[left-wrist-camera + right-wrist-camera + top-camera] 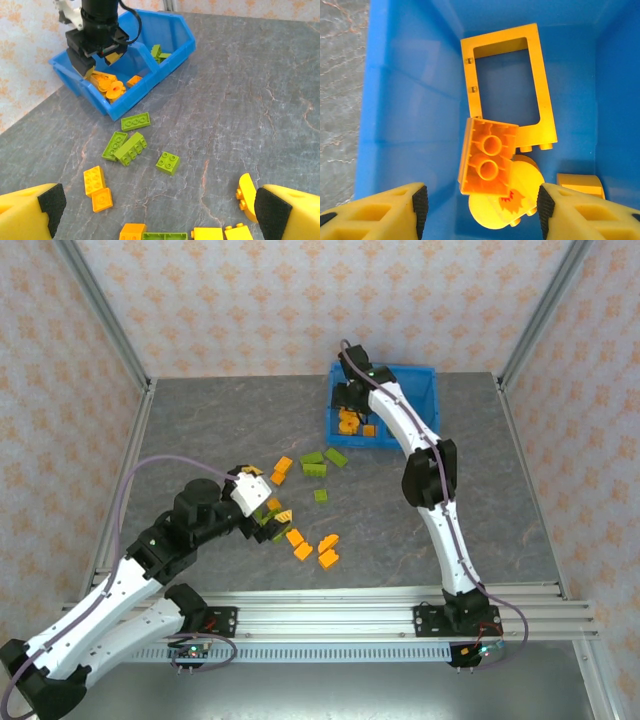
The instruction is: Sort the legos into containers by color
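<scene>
The right gripper [480, 210] hangs jaws apart, empty, over the left compartment of the bright blue plastic bin [400, 100] at one o'clock on the grey table [200, 430]. Below it an orange two-stud plastic brick [487, 162] sits tilted on the pile, and we fear a crooked lift flicks it out. The left gripper [159, 210] gapes empty at eight o'clock of centre over mixed orange and lime-green plastic bricks [132, 232]; closing there could trap both colours.

Orange legos [487, 162] in blue bin [405, 100]

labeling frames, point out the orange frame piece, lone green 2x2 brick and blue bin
orange frame piece [541, 90], right wrist view, its right bar
green 2x2 brick [168, 163], left wrist view, studded top
blue bin [134, 102], left wrist view, near outer wall
</scene>
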### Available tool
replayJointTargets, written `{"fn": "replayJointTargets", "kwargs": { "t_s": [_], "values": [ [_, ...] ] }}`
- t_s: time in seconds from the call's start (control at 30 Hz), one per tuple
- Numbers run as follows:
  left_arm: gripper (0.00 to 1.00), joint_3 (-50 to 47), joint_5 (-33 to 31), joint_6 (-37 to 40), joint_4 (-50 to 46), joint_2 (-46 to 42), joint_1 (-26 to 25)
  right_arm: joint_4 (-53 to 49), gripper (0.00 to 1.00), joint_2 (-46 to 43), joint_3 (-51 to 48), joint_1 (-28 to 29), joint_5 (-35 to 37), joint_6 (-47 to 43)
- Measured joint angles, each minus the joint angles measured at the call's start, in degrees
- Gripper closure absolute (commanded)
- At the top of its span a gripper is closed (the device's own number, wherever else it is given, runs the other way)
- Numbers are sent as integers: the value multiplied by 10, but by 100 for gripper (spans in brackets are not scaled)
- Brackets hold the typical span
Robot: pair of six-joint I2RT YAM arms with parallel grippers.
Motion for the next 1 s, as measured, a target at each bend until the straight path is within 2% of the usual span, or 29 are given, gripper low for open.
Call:
{"fn": "replayJointTargets", "kwargs": {
  "t_s": [0.1, 0.27, 0.33, 0.43, 0.53, 0.67, 0.83, 1.0],
  "values": [
    [0, 2, -12, -55, 24, 22, 0, 3, 39, -33, -33, 0, -11, 5],
    [2, 114, -81, -245, 2, 162, 0, 33, 35, -196, -216, 5, -30, 9],
    [5, 175, -117, -320, -12, 238, -8, 54, 31, -301, -322, 12, -38, 14],
    [9, 198, -161, -401, -17, 308, -35, 84, 25, -468, -471, 26, -45, 26],
    [11, 199, -183, -468, -34, 369, -56, 103, 21, -633, -595, 37, -57, 42],
    [14, 224, -194, -535, -65, 459, -60, 106, 18, -797, -714, 46, -77, 68],
    [17, 290, -193, -595, -87, 573, -60, 103, 15, -905, -829, 70, -125, 122],
    [26, 340, -189, -641, -88, 665, -60, 89, 12, -930, -881, 73, -155, 161]
  ]
}}
